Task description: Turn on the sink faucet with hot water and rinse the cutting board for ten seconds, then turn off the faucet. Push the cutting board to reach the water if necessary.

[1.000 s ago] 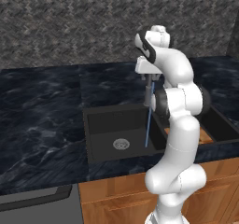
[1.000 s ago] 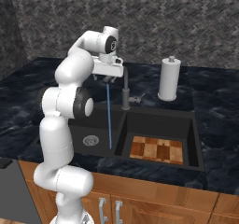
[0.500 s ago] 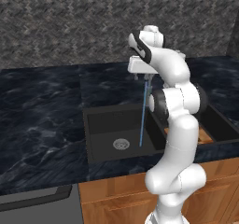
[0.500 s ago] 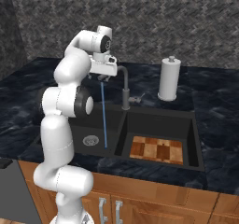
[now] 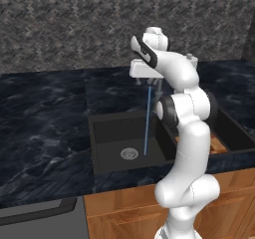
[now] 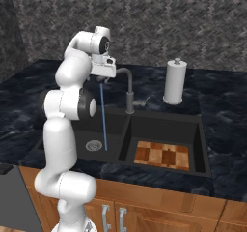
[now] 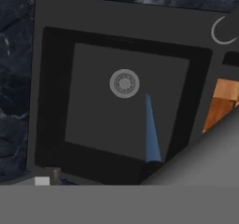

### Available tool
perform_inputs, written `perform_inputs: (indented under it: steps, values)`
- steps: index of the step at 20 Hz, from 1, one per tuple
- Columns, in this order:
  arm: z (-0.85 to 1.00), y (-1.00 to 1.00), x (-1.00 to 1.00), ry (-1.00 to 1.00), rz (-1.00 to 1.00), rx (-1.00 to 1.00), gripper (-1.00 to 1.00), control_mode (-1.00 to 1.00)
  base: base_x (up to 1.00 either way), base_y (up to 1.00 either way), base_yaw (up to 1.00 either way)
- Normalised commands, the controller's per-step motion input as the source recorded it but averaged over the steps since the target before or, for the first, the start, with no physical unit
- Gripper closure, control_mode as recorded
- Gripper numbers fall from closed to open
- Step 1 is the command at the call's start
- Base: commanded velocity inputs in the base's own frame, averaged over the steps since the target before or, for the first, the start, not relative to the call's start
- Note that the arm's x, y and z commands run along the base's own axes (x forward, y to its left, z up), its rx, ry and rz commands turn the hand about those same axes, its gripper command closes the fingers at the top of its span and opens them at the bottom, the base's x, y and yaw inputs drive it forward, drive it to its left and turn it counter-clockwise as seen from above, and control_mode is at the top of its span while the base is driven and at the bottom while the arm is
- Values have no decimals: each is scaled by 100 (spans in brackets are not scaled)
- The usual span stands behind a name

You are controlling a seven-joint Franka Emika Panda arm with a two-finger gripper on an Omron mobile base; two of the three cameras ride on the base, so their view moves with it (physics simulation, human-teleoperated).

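cutting board [image 6: 161,154] in right basin; tool [image 6: 103,79] over left.

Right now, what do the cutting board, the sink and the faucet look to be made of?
Cutting board: looks like wood, orange-brown blocks in lighter and darker checks, slight sheen. Sink: matte black, with no glare on its straight walls; could be composite or coated metal, the look leaves it open. Its drain reads as silvery metal. Faucet: grey, smooth, thin gooseneck tube, probably brushed metal.

white cylinder [image 6: 174,81], marbled countertop [image 5: 45,128], wooden cabinets [image 6: 159,211]
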Motion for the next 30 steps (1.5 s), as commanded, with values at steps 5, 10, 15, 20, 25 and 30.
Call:
perform_inputs:
  steps: [5, 10, 15, 20, 25, 30]
  values:
    - [-6, 77, 3, 0, 0, -5, -100, -100, 0, 0, 0]
    - [-8, 76, 11, 0, 0, -5, -100, -100, 0, 0, 0]
    - [-7, 64, 11, 1, 0, -3, -100, -100, 0, 0, 0]
    - [-6, 56, 9, 1, 0, -2, -100, -100, 0, 0, 0]
    - [0, 24, 0, 0, 0, 0, -100, -100, 0, 0, 0]
    - [9, 0, 0, 0, 0, 0, -100, -100, 0, 0, 0]
